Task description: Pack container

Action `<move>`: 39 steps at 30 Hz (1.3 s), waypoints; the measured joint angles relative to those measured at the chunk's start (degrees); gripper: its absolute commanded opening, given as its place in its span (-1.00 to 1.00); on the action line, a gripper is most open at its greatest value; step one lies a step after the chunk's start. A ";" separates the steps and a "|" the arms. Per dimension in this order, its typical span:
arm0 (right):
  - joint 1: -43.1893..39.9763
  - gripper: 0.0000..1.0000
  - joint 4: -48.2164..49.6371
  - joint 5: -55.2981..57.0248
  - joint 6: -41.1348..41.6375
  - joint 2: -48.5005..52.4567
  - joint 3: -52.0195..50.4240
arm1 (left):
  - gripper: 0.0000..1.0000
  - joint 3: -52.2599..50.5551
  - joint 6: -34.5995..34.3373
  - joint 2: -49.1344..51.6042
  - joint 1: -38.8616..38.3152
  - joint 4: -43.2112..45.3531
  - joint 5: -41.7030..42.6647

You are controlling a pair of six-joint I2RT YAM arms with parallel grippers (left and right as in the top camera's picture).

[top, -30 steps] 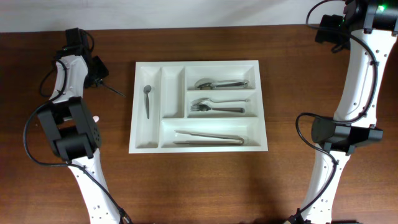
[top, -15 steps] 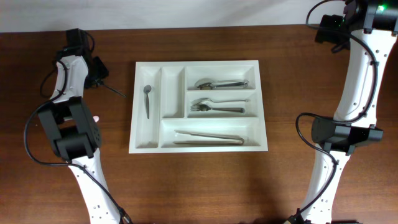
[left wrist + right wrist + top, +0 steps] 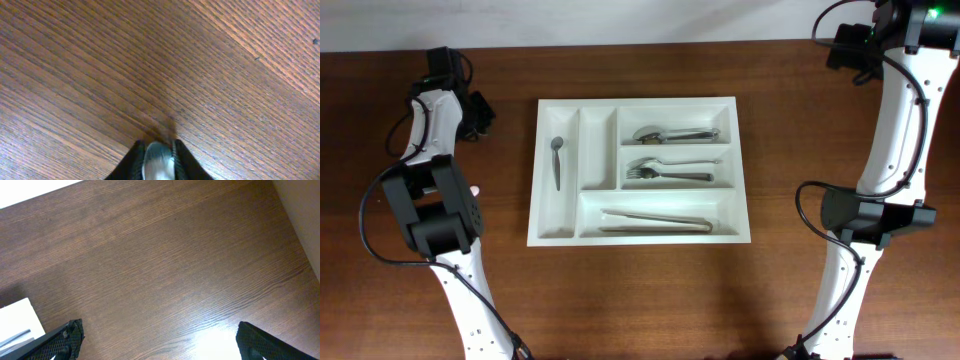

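Pinching a shiny metal piece [image 3: 158,162], L gripper [image 3: 157,146] stands narrow at far left of desk [image 3: 770,300]. R gripper [image 3: 160,340] is wide, holding nothing. Container [image 3: 640,101] sits mid-desk, cutlery [image 3: 665,172] inside.

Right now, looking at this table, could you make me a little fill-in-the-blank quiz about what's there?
1. The white tray is divided into ___ compartments.
2. The forks lie in the ___ of its three wide compartments.
3. The right end effector stands ___, with nothing between its fingers.
Missing words: five; middle; open.
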 measured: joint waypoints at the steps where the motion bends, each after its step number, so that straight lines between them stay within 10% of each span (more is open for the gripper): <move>1: 0.00 0.98 0.00 0.00 0.02 0.00 0.00 | -0.78 0.00 0.00 0.00 0.00 -0.02 0.00; 39: 0.00 0.98 0.00 0.00 0.04 0.00 0.00 | -0.96 12.66 0.17 0.00 0.00 -6.91 3.37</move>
